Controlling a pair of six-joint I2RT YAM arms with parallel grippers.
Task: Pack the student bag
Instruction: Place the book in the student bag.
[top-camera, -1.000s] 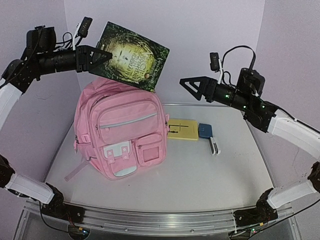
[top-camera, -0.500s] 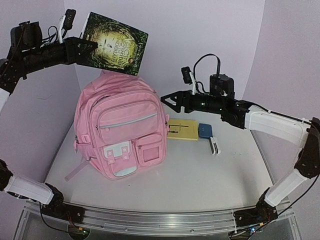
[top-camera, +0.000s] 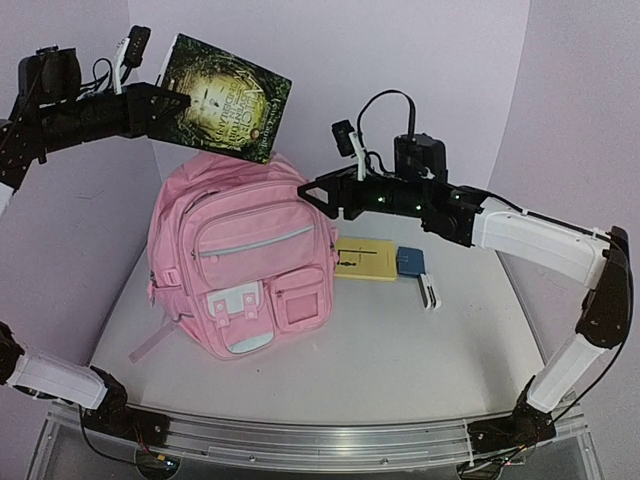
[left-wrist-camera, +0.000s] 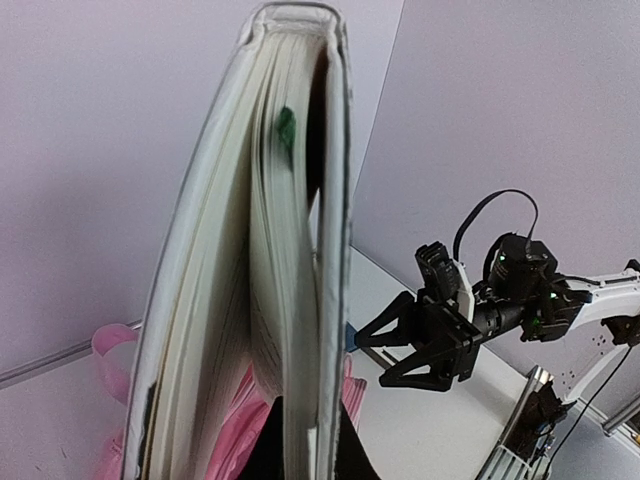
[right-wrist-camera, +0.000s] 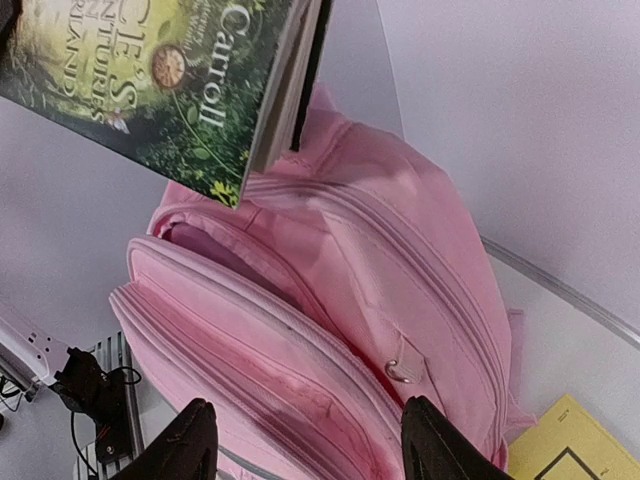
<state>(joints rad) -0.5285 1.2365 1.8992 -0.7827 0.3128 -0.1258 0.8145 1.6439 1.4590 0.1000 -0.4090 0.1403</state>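
I've got L claw (top-camera: 180, 100) clenched on dark-green hardback book (top-camera: 228, 98) above pink fabric backpack (top-camera: 240, 255), R claw (top-camera: 315, 192) parted, empty; next, I reckon: spread the top opening.

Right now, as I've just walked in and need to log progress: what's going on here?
The left gripper holds a book in the air above the pink student bag, which stands on the table and looks unzipped on top. The right gripper hovers by the bag's top, jaws open and empty. A yellow card, a blue block and a white item lie beside the bag, unpacked.
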